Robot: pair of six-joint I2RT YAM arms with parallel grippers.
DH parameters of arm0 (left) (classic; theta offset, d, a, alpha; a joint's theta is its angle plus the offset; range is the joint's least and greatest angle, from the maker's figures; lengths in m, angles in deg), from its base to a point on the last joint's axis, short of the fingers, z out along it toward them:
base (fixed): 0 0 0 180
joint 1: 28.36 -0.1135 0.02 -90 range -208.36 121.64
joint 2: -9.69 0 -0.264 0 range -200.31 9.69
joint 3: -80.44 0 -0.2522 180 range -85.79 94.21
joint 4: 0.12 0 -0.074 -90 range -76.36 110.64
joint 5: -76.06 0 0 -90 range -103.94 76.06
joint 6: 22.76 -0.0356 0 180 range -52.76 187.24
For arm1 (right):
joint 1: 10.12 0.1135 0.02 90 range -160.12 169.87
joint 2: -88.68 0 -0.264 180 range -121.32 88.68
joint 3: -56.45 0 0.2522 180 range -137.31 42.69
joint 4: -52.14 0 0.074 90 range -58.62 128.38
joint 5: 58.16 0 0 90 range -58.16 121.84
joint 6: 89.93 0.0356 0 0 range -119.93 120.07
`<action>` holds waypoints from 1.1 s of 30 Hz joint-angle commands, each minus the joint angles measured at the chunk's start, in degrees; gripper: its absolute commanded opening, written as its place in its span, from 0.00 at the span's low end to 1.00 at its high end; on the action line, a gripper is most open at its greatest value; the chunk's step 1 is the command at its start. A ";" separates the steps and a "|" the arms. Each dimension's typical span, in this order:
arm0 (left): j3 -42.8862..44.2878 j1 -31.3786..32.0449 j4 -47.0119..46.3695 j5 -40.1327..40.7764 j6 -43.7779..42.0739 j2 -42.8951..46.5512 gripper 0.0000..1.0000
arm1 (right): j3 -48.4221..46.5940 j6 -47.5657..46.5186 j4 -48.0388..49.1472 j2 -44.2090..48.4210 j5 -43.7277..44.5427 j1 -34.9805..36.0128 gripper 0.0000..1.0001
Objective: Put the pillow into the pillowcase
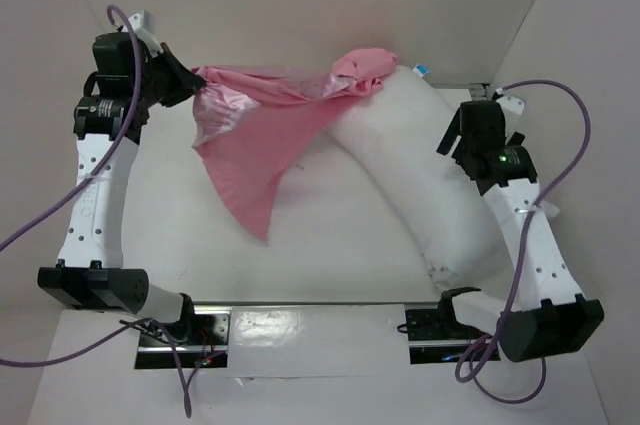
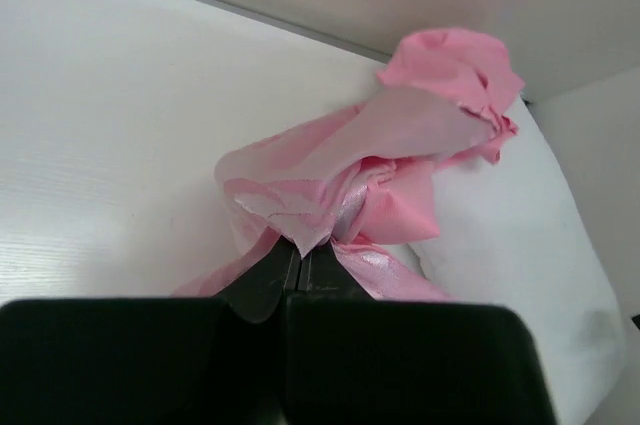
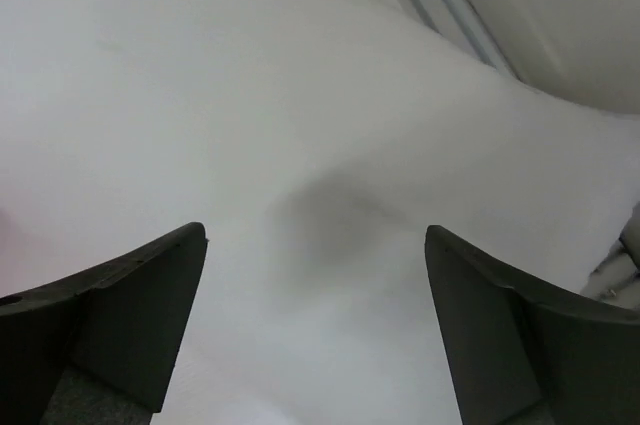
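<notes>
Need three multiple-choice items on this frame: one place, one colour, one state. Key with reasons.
1. Where is the pillow?
A) right side of the table, mostly uncovered
B) fully inside the pillowcase
C) left side of the table
2. Pillowcase colour?
A) blue
B) pink
C) green
3. Left tool?
A) open
B) shut on the pillow
C) shut on the pillowcase
Key: 1 A, it lies exposed at right, only its far end under cloth. 2 B, pink throughout. 3 C, pink fabric is pinched in it, left wrist view.

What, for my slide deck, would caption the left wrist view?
Left gripper shut on a bunched fold of the pink pillowcase, with the white pillow lying just beyond it.
</notes>
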 commanded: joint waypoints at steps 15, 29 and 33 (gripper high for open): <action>-2.96 -9.05 -1.52 -7.71 4.55 3.31 0.00 | -22.52 -14.46 1.80 -39.26 -1.62 19.15 1.00; 0.64 -16.53 1.21 -9.11 4.64 3.31 0.00 | -14.25 3.04 16.21 -27.16 -14.18 3.32 0.08; 0.64 -17.05 0.68 -10.35 5.17 1.82 0.00 | -17.68 -3.20 18.65 -29.28 -16.92 9.72 0.89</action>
